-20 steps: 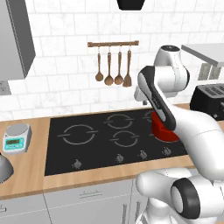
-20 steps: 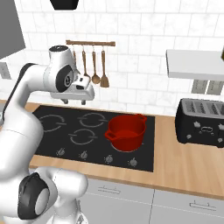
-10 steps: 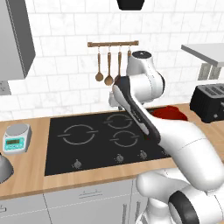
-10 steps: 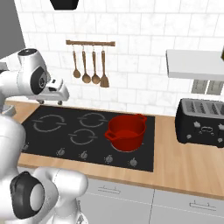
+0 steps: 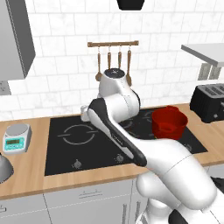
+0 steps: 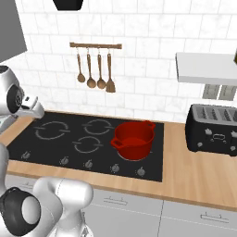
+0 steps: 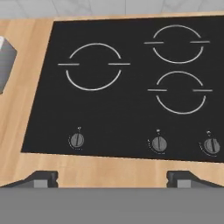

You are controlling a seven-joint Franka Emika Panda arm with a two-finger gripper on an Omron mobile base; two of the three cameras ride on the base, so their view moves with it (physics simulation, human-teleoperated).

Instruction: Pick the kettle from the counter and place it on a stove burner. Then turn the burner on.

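The gripper (image 7: 112, 178) looks down on the black cooktop (image 7: 131, 118), its jaws spread wide apart with nothing between them. The largest burner ring (image 7: 93, 65) lies at the cooktop's far left, with two smaller rings to its right and three knobs (image 7: 159, 143) along the front edge. A red pot (image 6: 134, 140) sits on the cooktop's right side. At the left edge of the tabletop (image 5: 30, 170), left of the cooktop, a grey rounded shape (image 5: 3, 167) may be the kettle. A digital scale (image 5: 16, 138) stands behind it.
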